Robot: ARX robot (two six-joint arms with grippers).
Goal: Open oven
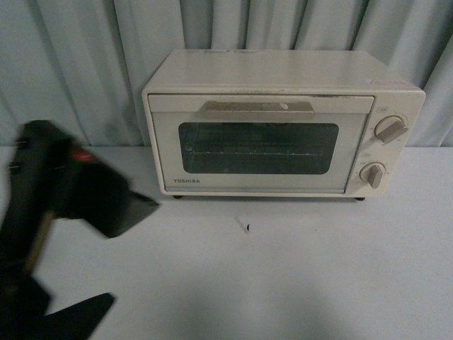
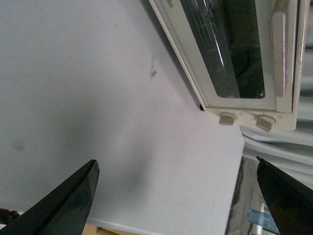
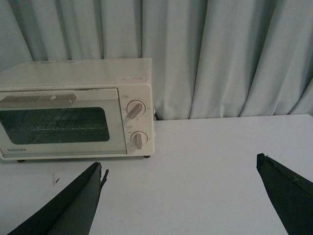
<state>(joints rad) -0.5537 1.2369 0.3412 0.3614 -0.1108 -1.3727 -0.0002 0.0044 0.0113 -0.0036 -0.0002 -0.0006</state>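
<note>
The oven (image 1: 283, 120) sits shut at the far side of the table (image 1: 304, 276), so we should steer our wide-open, empty left gripper (image 2: 176, 165) far and right onto its bar handle (image 1: 257, 108), closing squarely before pulling down, our right gripper (image 3: 180, 166) likewise spread and empty.

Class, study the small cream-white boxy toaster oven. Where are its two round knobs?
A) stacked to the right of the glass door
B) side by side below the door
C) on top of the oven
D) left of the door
A: the upper knob sits above the lower knob, right of the glass-windowed door of the cream-white toaster oven.
</note>
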